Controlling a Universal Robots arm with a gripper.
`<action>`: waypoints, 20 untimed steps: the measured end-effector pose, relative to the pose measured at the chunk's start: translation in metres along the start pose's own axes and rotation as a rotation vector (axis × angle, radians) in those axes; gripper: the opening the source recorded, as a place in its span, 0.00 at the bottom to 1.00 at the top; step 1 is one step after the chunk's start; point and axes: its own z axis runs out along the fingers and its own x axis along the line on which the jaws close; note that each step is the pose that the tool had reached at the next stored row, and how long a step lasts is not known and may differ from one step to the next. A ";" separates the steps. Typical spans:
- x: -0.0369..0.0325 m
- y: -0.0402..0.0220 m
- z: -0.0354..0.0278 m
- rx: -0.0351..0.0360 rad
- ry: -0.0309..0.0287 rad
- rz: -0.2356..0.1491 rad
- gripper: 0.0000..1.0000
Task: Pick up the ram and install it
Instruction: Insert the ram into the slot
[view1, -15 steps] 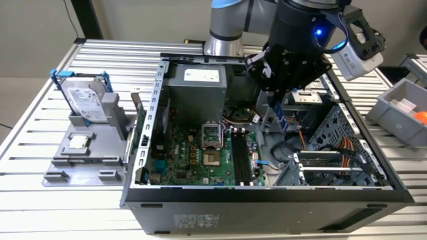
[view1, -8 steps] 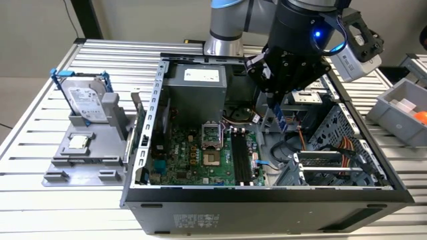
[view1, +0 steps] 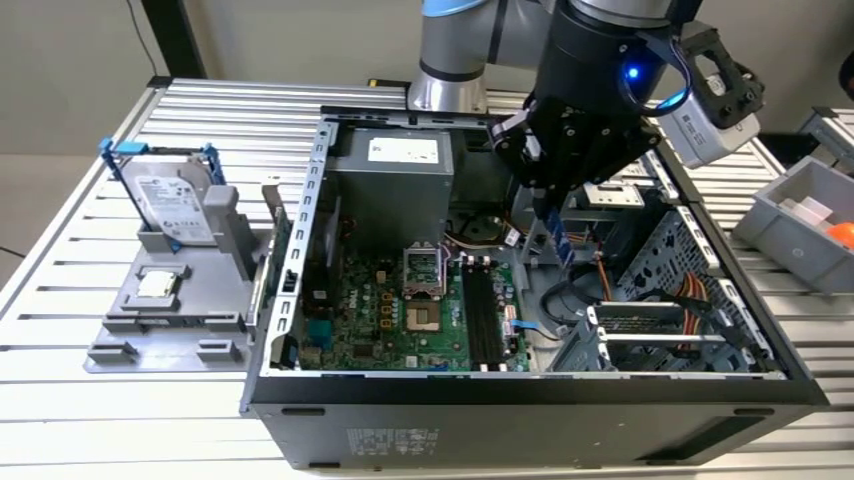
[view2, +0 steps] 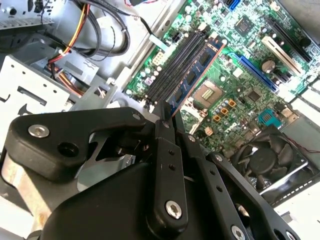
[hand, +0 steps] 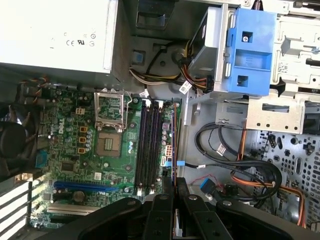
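Note:
My gripper (view2: 167, 117) is shut on the ram (view2: 196, 74), a long thin board with black chips that sticks out from between the fingers. In the first wrist view the ram (hand: 173, 142) shows edge-on as a dark thin line. It runs parallel to the long black slots (hand: 149, 145) and is offset toward the cable side. In the exterior view the gripper (view1: 545, 205) hangs inside the open computer case, to the right of the green motherboard's slots (view1: 487, 320).
A power supply (view1: 394, 165) fills the case's back. A blue drive cage (hand: 250, 50) and loose cables (hand: 240, 165) sit beside the slots. A fan (view2: 265, 155) is near the processor socket (hand: 110, 145). On the exterior view's left stands a hard drive (view1: 180, 205), on its right a grey bin (view1: 801, 215).

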 end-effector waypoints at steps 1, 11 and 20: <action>0.0000 0.0000 0.0000 0.0002 0.0000 0.000 0.00; 0.0005 -0.0004 0.0138 0.0024 -0.0009 0.032 0.00; 0.0011 -0.0008 0.0277 0.0066 -0.0037 0.133 0.00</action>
